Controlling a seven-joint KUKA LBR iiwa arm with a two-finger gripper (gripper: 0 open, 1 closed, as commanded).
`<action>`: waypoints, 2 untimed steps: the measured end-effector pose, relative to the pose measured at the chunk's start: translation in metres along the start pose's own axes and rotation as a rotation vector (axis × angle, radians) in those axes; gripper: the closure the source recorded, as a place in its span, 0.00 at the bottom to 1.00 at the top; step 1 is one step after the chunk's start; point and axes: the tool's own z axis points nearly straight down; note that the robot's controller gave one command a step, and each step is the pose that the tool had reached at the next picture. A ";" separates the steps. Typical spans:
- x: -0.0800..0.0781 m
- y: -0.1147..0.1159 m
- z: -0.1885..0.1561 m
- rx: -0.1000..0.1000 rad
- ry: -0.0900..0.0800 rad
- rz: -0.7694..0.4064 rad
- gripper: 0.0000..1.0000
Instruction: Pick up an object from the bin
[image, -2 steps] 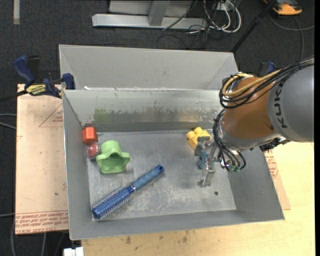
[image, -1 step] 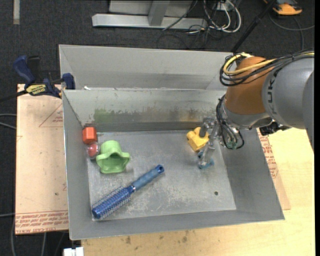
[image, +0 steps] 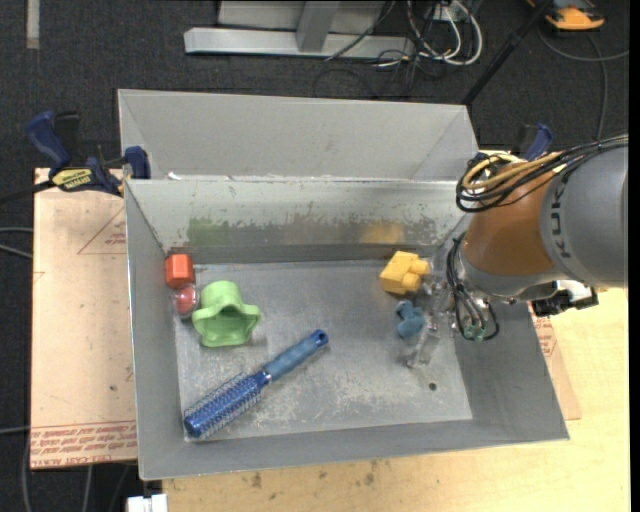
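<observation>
Candidate for the pick, judging by nearness alone, is a small blue piece (image: 408, 321) of irregular shape that lies on the bin floor in the right part of the bin (image: 300, 425), a little in from the right wall. The tool (image: 422, 346) is low in the bin just beside this piece, on its right and slightly nearer the camera. Whether they touch cannot be told, nor how far the tool is open, and nothing can be made out in its grip. Just behind the blue piece, toward the back wall, sits a yellow block (image: 402, 272), near it but apart. Well away to the left lie a blue hairbrush (image: 255, 385) set diagonally across the floor, a green moulded shape (image: 225, 314), a small pink thing (image: 184, 299) and an orange block (image: 178, 267) in the far left corner. The arm's orange cover (image: 505, 245) hangs over the bin's right wall. The step in hand looks like the final approach or the grasp itself, with nothing lifted yet. The next move probably calls for the tool to be centred on the blue piece, closed on it, and raised straight up without nudging the yellow block.
</observation>
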 end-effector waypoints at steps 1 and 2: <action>-0.020 0.018 -0.002 0.000 -0.001 0.059 0.00; -0.002 0.021 -0.001 0.000 -0.001 0.024 0.00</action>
